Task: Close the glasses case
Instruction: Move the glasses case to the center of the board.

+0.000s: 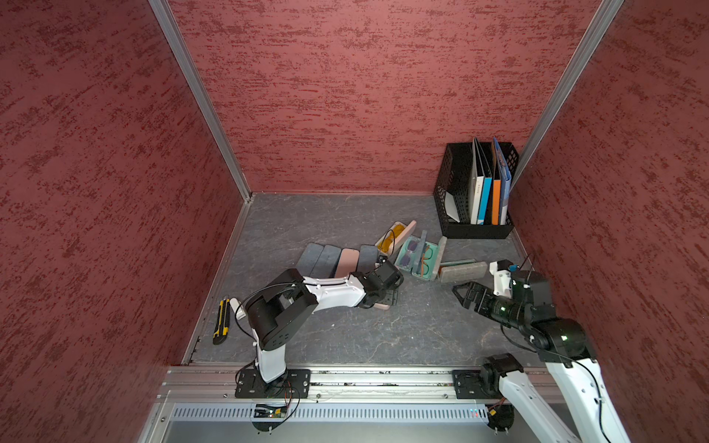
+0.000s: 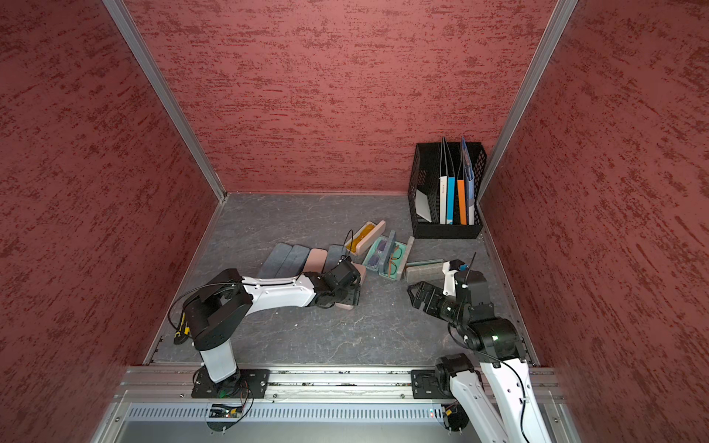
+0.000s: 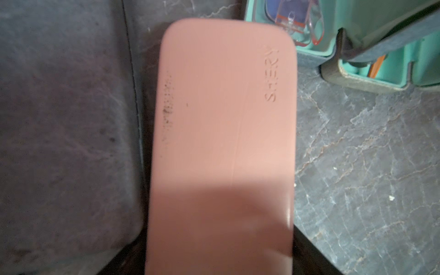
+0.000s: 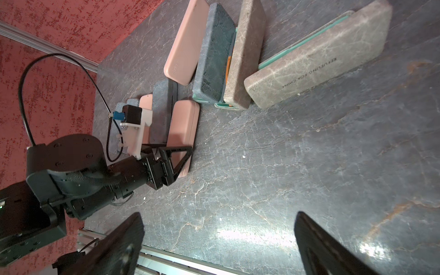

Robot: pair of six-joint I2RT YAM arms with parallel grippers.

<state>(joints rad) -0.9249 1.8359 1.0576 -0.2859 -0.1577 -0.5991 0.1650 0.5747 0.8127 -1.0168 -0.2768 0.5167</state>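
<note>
— Red stucco walls box in the dark marbled worktop. What lies on it, from the left?

— First a yellow-and-black utility knife, then a row of flat closed cases, grey and pink. Next, the left tool straddles the near end of the salmon-pink hard glasses case. Its fingers are opening at both long sides, so I judge it is letting go of the case.

— Is that case shut?

— Its lid looks flush. To its right, a pink case with yellow glasses and the teal-lined grey cases gape open.

— And the right tool?

— Jaws wide, empty, hovering apart from everything.

— So how to finish well?

— Keep the pink case flat on the worktop and confirm the seam. Finish letting go straight, without nudging its grey neighbour in the row or the teal-lined cases ahead.
</note>
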